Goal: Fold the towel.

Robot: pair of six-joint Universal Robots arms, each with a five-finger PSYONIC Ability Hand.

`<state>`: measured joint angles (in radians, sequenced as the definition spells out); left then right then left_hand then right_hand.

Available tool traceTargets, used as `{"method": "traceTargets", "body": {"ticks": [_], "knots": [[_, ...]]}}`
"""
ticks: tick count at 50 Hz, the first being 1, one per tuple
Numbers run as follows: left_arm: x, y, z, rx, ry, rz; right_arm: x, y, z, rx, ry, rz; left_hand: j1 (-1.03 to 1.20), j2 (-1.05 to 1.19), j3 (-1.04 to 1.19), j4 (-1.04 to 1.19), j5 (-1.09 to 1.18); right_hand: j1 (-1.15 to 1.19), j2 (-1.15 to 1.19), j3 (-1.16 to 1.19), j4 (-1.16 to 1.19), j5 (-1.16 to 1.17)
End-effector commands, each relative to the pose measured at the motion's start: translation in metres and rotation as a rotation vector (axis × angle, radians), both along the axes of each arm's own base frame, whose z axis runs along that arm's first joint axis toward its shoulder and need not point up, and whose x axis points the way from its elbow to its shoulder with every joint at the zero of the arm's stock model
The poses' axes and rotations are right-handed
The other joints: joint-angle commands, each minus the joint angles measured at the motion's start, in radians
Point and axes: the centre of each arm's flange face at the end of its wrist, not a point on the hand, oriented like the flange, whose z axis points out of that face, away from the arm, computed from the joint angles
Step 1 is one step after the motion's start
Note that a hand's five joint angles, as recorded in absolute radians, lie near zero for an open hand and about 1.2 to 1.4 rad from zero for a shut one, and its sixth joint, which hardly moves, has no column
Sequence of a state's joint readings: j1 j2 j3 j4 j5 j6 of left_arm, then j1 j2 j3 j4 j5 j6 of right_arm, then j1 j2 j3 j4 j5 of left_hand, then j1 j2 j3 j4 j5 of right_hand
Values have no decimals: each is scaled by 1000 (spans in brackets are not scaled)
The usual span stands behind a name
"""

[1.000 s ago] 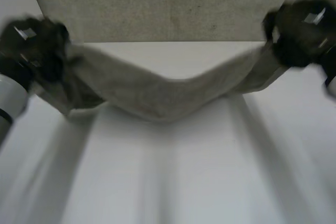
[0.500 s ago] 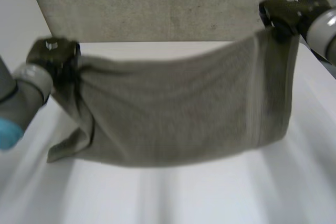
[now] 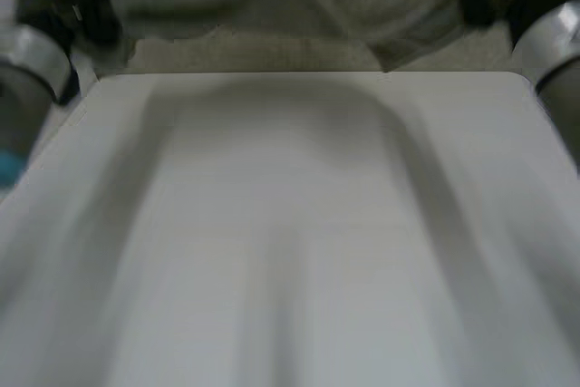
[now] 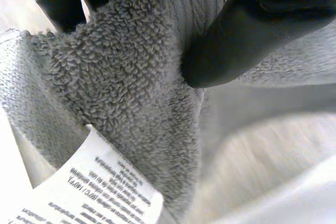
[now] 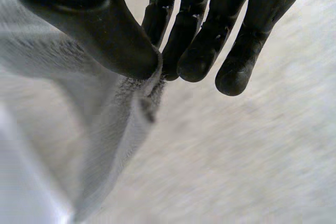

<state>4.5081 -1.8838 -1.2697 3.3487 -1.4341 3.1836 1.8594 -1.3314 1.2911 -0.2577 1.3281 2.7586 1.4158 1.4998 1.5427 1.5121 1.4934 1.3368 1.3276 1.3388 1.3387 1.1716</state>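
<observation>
**Grey terry towel held up high**

My left hand clamps its looped pile beside a white printed label. My right hand pinches the opposite end. The towel spans above the far edge of the smooth white counter, higher than before.

White care label at towel edge: several lines small black print, words not legible.

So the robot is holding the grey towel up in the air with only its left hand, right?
Not quite. It holds the grey towel up in the air with both hands. The right wrist view shows the right hand pinching the towel between thumb and fingers. The left hand pinches it too, near the label.
</observation>
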Motion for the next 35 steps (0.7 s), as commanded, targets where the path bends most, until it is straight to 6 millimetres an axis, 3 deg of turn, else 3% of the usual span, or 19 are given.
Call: {"method": "traceTargets", "body": {"ticks": [1,2,3,4,5,7,8,10,12,14,15,21,26,35], "knots": [[-1,27,-102,120,-190,-115,-3,25,-90,265,115,87,-20,-103,-146,-116,-272,59,69,58,58,50],[-1,27,-102,120,-191,-115,-8,30,-109,318,138,87,-20,-103,-146,-116,-272,59,69,58,58,50],[-1,33,-120,119,-240,-126,-8,30,-109,318,139,87,-20,-103,-146,-116,-272,59,69,58,58,50],[-1,38,-140,129,-293,-133,-13,34,-126,365,162,88,-20,-103,-146,-116,-272,59,69,58,58,50],[-1,38,-140,129,-294,-133,-13,34,-126,366,162,88,-20,-103,-146,-116,-272,59,69,58,58,50],[2,48,-170,166,-384,-138,-19,43,-159,455,207,96,-20,-103,-146,-116,-272,59,69,58,58,50],[3,48,-170,166,-385,-138,-19,43,-159,455,208,96,-20,-103,-146,-116,-272,59,69,58,58,50],[6,53,-181,191,-421,-140,-22,51,-180,510,248,100,-20,-103,-146,-116,-272,59,69,58,58,50],[14,58,-192,222,-461,-130,-24,53,-183,516,267,93,-20,-103,-146,-116,-272,59,69,58,58,50],[19,59,-195,236,-472,-119,-24,55,-186,519,282,91,-48,-132,-175,-145,-300,59,69,58,58,50],[23,60,-196,245,-474,-108,-25,57,-188,522,290,95,-203,-286,-329,-299,-455,59,69,58,58,50],[26,65,-193,256,-476,-105,-30,55,-190,533,281,79,-504,-588,-630,-600,-756,59,69,58,58,50],[25,80,-173,262,-474,-114,-32,58,-193,548,282,76,-697,-781,-824,-793,-949,59,69,58,58,50],[27,90,-161,302,-472,-109,-32,60,-196,544,282,77,-709,-793,-836,-805,-961,59,69,58,58,50]]}}
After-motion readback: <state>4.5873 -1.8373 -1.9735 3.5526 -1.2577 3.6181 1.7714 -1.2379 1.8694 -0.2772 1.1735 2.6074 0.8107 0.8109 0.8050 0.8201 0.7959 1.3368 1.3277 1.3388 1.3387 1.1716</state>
